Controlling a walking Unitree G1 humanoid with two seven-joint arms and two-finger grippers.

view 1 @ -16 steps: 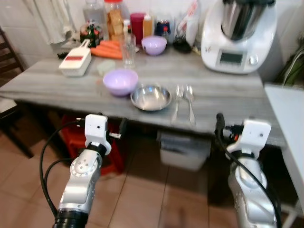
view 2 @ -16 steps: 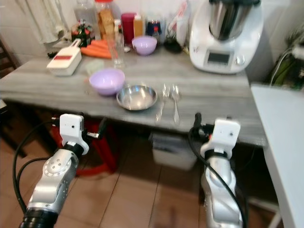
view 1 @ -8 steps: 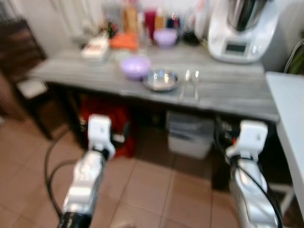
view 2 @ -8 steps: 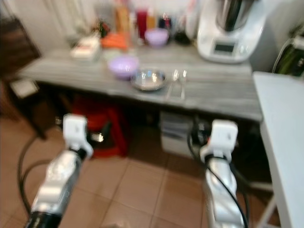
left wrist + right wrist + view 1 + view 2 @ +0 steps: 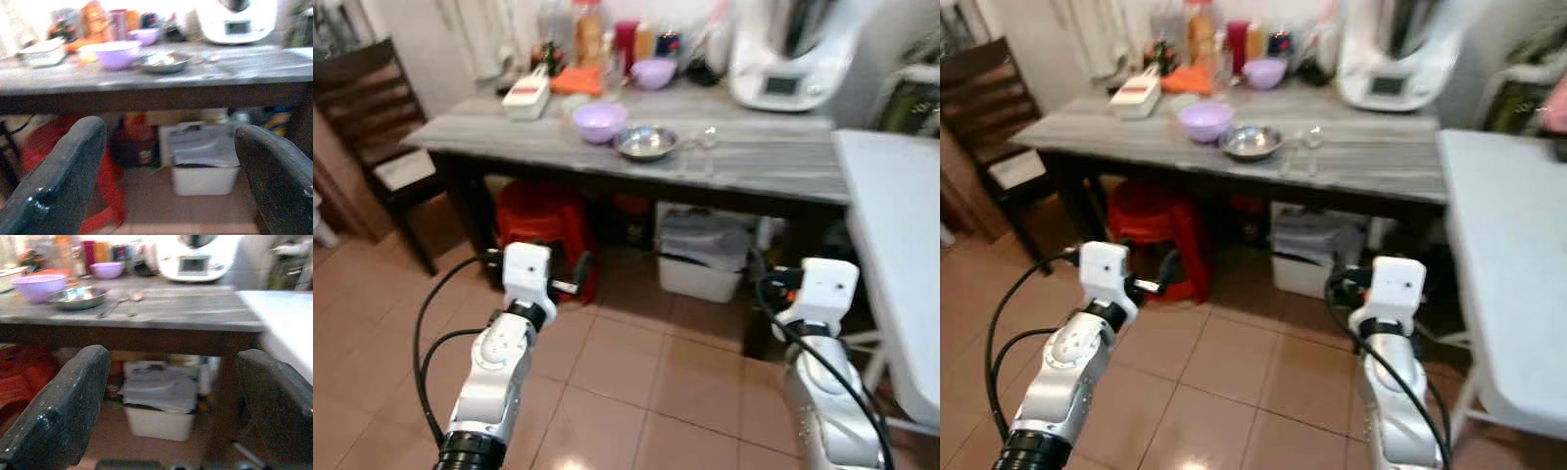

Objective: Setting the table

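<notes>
A steel bowl sits near the front edge of the grey table, with a purple bowl just to its left. A fork and spoon lie to its right, blurred. A second purple bowl stands at the back. Both arms are held low in front of me, well short of the table. My left gripper is open with nothing between its fingers. My right gripper is open too and holds nothing. Both wrist views look at the table edge from a little above its height.
A white kitchen machine, a white grater, carrots and bottles crowd the table's back. Under the table stand a red stool and a white bin. A white table is at right, a dark chair at left.
The whole view has pulled back: the table now lies farther off and higher in the picture, with more tiled floor showing. Both grippers stay open and empty.
</notes>
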